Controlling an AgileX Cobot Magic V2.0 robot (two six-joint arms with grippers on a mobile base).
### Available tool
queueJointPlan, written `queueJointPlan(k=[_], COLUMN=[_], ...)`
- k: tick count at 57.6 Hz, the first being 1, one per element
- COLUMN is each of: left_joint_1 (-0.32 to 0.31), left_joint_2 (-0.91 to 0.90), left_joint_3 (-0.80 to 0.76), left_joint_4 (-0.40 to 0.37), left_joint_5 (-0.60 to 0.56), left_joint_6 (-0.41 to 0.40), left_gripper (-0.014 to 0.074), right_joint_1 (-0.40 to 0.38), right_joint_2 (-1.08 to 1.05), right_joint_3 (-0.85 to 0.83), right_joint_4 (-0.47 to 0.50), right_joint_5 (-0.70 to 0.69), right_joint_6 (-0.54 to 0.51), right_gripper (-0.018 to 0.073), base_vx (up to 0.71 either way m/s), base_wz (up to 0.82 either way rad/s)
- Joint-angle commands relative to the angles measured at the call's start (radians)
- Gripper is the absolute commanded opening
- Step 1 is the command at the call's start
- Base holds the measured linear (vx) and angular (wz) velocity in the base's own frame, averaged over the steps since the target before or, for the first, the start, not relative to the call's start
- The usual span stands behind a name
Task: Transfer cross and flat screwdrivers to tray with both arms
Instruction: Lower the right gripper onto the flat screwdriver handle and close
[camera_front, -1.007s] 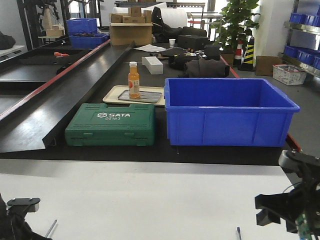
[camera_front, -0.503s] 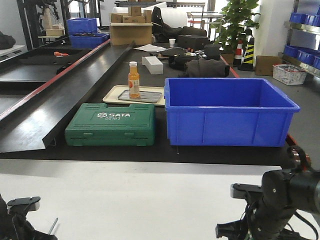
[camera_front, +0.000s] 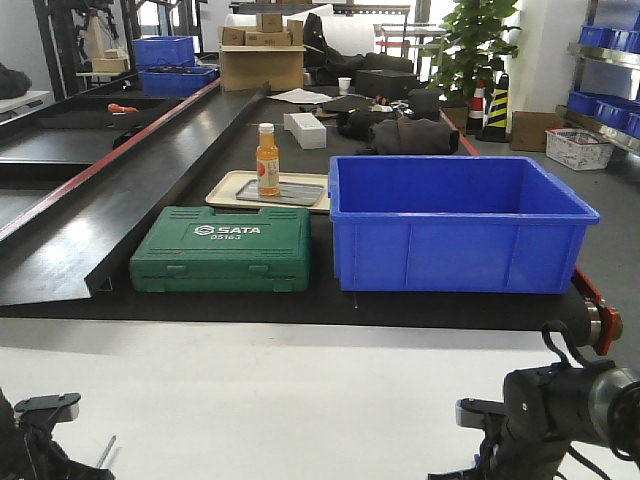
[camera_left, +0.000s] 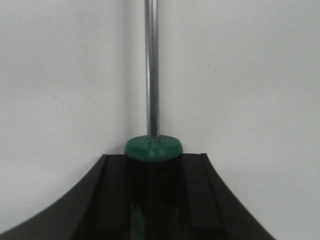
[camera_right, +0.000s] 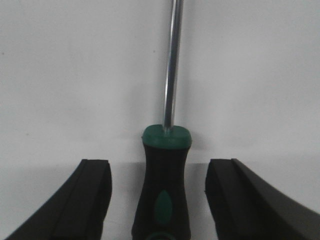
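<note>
In the left wrist view my left gripper (camera_left: 152, 197) is shut on the black handle of a screwdriver (camera_left: 152, 149). Its green collar and steel shaft (camera_left: 151, 65) point away over the white table. In the right wrist view my right gripper (camera_right: 161, 197) is open, and its fingers (camera_right: 87, 200) stand apart on either side of the second screwdriver (camera_right: 164, 175), which lies on the table. White gaps show on both sides of the handle. In the front view the left arm (camera_front: 35, 440) is at the bottom left with a shaft tip (camera_front: 103, 452) beside it. The right arm (camera_front: 545, 415) is at the bottom right. The tray is in view.
Beyond the white table (camera_front: 280, 400) lies a black conveyor surface with a green SATA case (camera_front: 222, 248) and a deep blue bin (camera_front: 455, 222). A beige tray (camera_front: 232, 190) behind them carries an orange bottle (camera_front: 267, 160). Boxes, bags and a plant stand farther back.
My right arm has swung in from the far right edge, leftwards and lower over the table. The left arm and its screwdriver have stayed put.
</note>
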Motion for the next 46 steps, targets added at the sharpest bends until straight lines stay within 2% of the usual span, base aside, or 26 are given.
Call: queueJointPlan(k=[1,24,36,46], left_joint_1=[-0.001,-0.001,-0.001,-0.001], left_joint_2=[-0.035,-0.035,-0.035,-0.035], left_joint_3=[-0.015,-0.015,-0.015,-0.015], left_joint_4=[-0.029,-0.029,-0.029,-0.029], left_joint_5=[-0.002,-0.002,-0.002,-0.002], left_joint_6=[-0.011,-0.011,-0.011,-0.011], left_gripper=[-0.0001,-0.0001,-0.0001,-0.0001], right_joint_1=[-0.001,-0.001,-0.001,-0.001], right_joint_2=[-0.028,0.007,0.007,0.007], right_joint_3=[-0.028,-0.028,-0.028,-0.028], right_joint_4=[0.000,0.000,0.000,0.000], right_joint_5=[-0.026,-0.072,-0.036,-0.032], right_joint_6=[0.003,0.025,0.021,0.021], right_gripper=[0.0480,0.0470,0.0389,0.0284], base_vx=[0.00,0.00,0.00,0.00], base_wz=[0.00,0.00,0.00,0.00])
